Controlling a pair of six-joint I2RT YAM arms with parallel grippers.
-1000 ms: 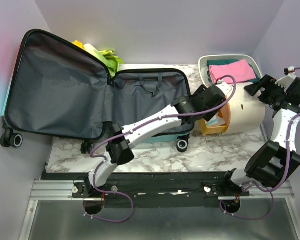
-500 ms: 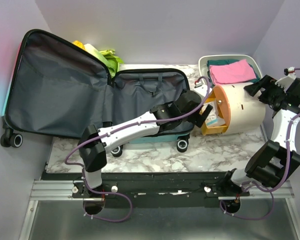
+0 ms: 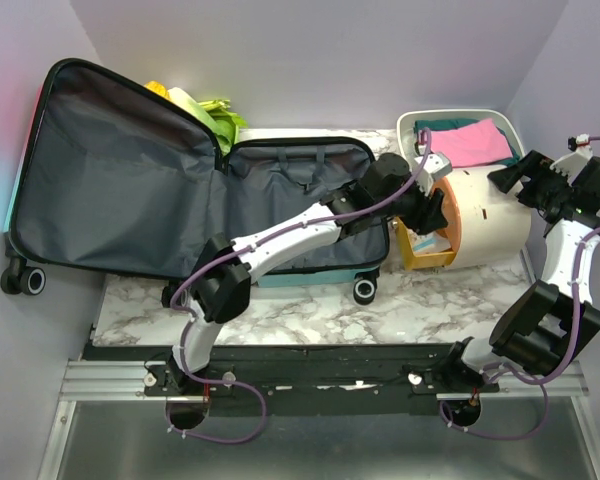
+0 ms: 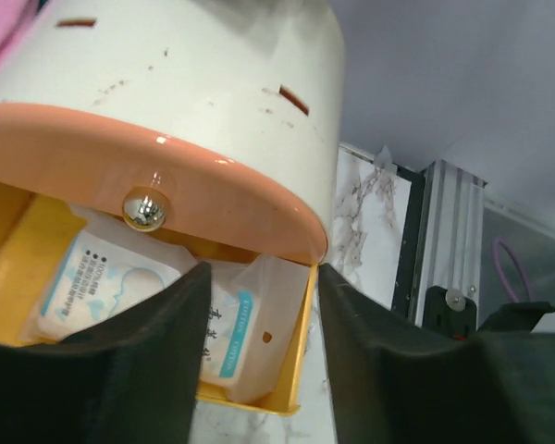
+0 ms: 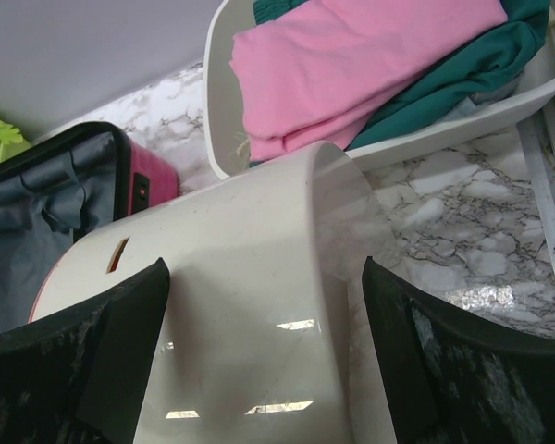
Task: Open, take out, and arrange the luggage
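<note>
Marble table (image 3: pixel 310 308): drawer unit by luggage (image 3: pixel 280 190), tray (image 3: pixel 450 113) behind.

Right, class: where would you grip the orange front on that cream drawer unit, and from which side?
Probably the small metal knob on the orange front: its only protruding part. Come from the suitcase side, since the cream drawer unit stands upright, front facing that way.

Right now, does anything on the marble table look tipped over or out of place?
Nothing looks tipped over. The cream rounded drawer unit stands upright near the white tray, its orange front facing the open grey-lined suitcase, a yellow box of white packets poking out beneath. The suitcase's lid half overhangs the left edge of the table.
</note>
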